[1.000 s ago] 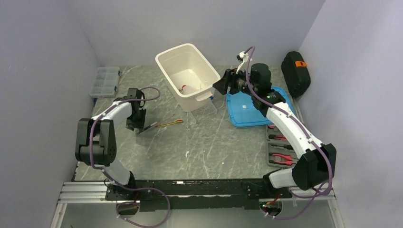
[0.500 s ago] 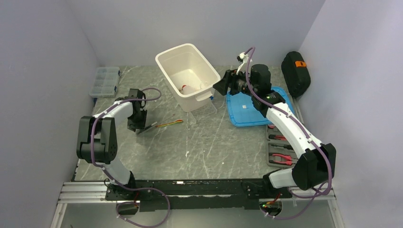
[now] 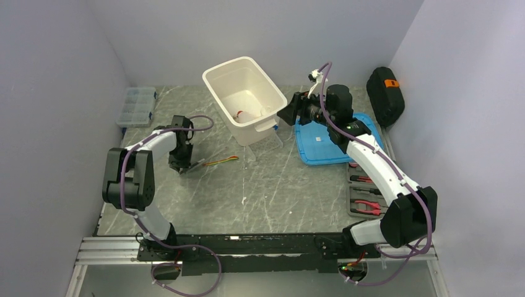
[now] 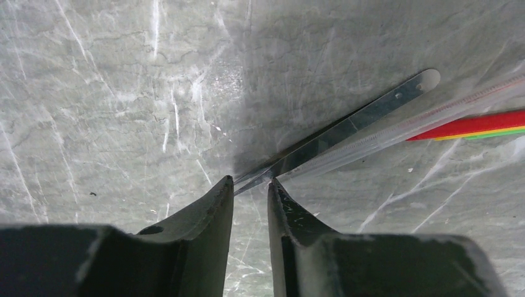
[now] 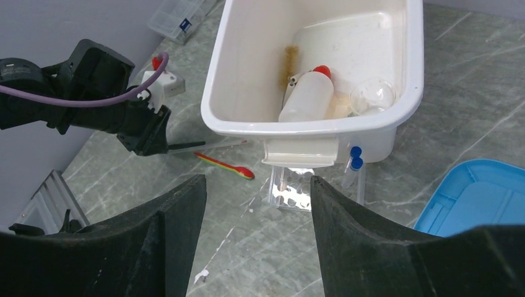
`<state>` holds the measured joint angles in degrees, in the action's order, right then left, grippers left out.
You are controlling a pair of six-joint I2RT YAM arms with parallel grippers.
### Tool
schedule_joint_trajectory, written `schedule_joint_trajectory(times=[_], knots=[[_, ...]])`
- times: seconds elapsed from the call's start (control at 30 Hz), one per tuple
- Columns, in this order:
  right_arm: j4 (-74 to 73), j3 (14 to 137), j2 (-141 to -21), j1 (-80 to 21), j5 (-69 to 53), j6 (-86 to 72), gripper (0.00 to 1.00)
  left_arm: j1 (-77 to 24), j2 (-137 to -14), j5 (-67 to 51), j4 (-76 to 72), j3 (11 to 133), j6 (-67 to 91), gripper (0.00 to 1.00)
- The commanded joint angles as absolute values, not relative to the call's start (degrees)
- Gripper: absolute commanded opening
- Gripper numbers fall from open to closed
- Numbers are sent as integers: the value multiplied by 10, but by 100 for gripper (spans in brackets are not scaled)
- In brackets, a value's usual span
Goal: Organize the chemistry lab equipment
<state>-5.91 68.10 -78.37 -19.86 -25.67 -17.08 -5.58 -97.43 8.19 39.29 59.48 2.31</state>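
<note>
- Loose pieces on the desk are being picked up, probably for the bin. The left end effector (image 4: 249, 185) is down on the grey marbled desk (image 3: 266, 192), at about 9 o'clock in the top view. Its jaws stand narrowly apart around the near tip of a thin flat metal strip (image 4: 347, 127). Whether they already pinch it, I cannot tell.
- The metal strip lies flat, pointing to 2 o'clock in the left wrist view. A slender clear rod (image 4: 433, 116) lies just beside it, with a red, yellow and green stick (image 4: 477, 124) beyond.
- The next move likely calls for a firm pinch on the strip alone. The rod is close enough to be dragged along. After that comes a lift toward the white plastic bin (image 3: 235, 62) at 12 o'clock.
- The right end effector (image 5: 257, 180) hangs at the bin's 3 o'clock, jaws wide apart and empty.
- Only the left wrist view shows the tip between the fingers.
- The right wrist view shows most clearly what is in the bin: a translucent squeeze bottle with red nozzle (image 5: 306, 99) and a wire brush (image 5: 289, 62). It also shows a clear plastic tube rack (image 5: 291, 192) and blue-capped vials (image 5: 354, 162) on the desk, at the bin's 6 o'clock.
</note>
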Motion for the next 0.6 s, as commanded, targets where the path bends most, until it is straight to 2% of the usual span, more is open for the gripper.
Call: schedule_joint_trajectory(times=[0.0,0.57], knots=[[-22,680,-767,-195,-267,-176,64,-61,-987,91,392,610,18,30],[-27,674,-757,-195,-261,-177,65,-62,-983,92,400,612,21,5]])
